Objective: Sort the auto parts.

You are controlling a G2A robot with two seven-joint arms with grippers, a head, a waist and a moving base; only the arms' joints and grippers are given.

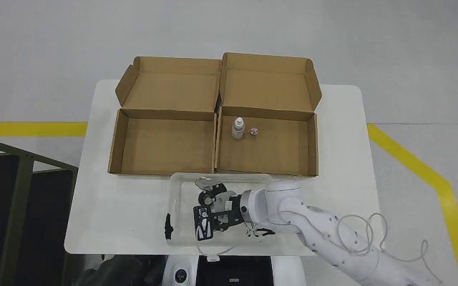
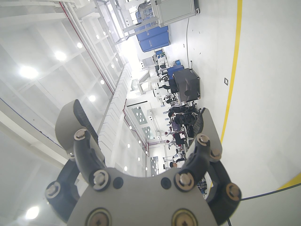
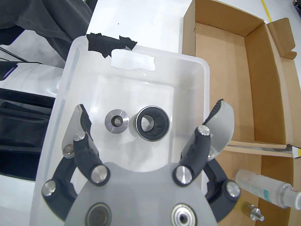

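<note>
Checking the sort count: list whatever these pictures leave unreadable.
- Top view: the right gripper covers the clear bin's middle, so its contents are hidden there.
- Top view: the small part beside the white bottle is too small to identify.
- Right wrist view: that bottle's cap end runs off the picture's edge.

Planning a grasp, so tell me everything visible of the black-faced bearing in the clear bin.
The bearing is a short cylinder with a shiny silver metal sleeve outside and a black ring face around a round open bore. It stands on end, bore facing up, on the floor of the clear plastic bin. A smaller silver ring lies right beside it; they do not touch. The open right claw hangs above it, a finger to each side, not touching it.
</note>
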